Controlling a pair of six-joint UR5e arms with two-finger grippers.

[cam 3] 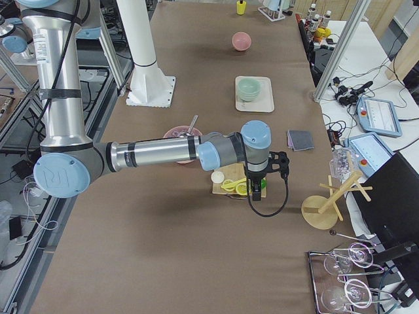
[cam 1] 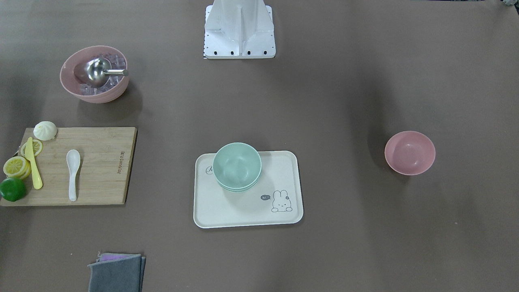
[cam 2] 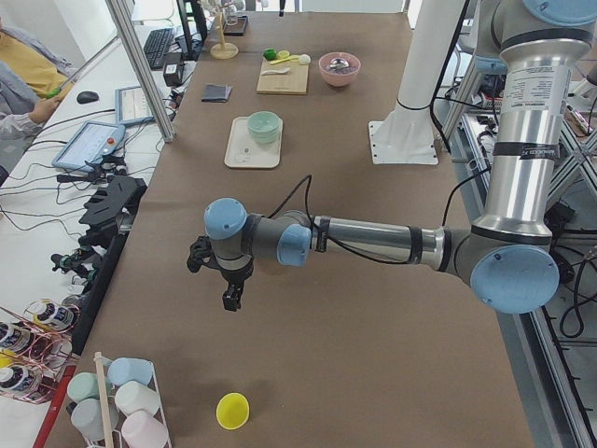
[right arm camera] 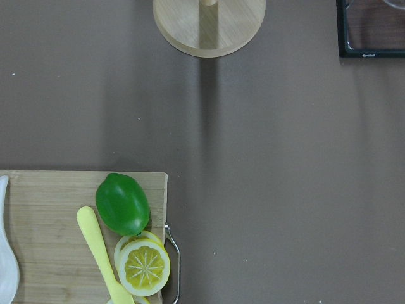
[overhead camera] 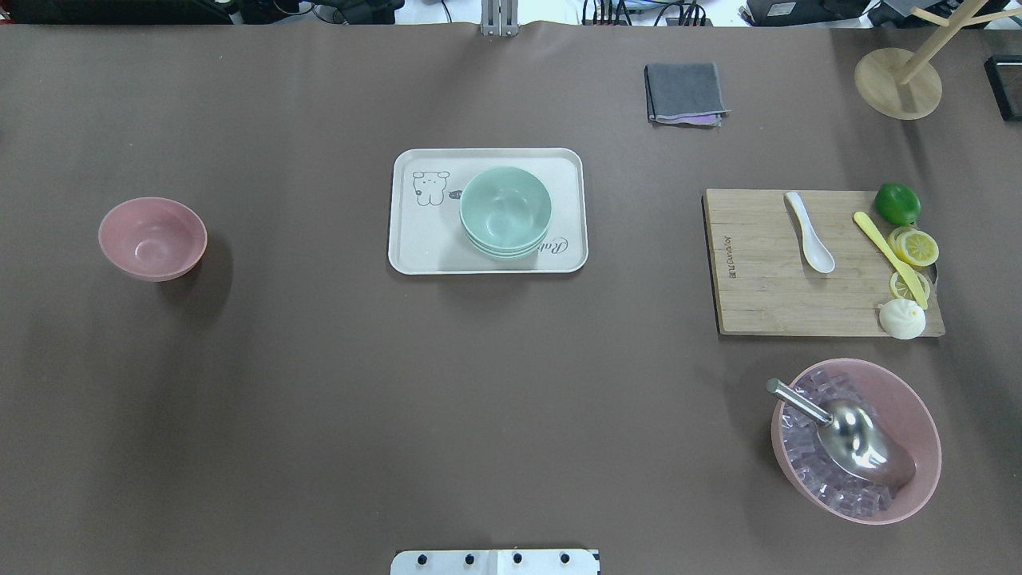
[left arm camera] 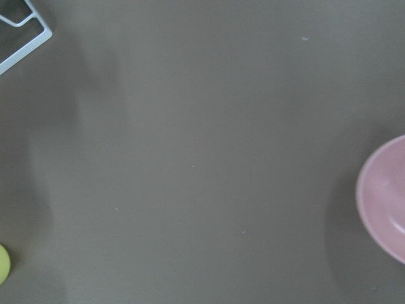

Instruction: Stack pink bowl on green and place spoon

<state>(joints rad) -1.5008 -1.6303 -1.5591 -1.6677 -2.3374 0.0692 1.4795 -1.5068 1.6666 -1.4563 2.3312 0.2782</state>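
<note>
On the brown table we see the empty pink bowl far from the mint-green bowl on a cream tray marked "hi~", and the white spoon on a wooden board. For the left gripper and right gripper we cannot tell if the fingers are apart.

Here's the left arm: brushed silver tubes, with pale-blue round caps on every joint and a big one at the elbow. Dark lettering runs down the upright tube. A thin black cable arcs along the forearm to the black left end effector. The right arm has the same build, and a black loop hangs off the black right end effector. Below sits a white base plate with black screws along its edge.
</note>
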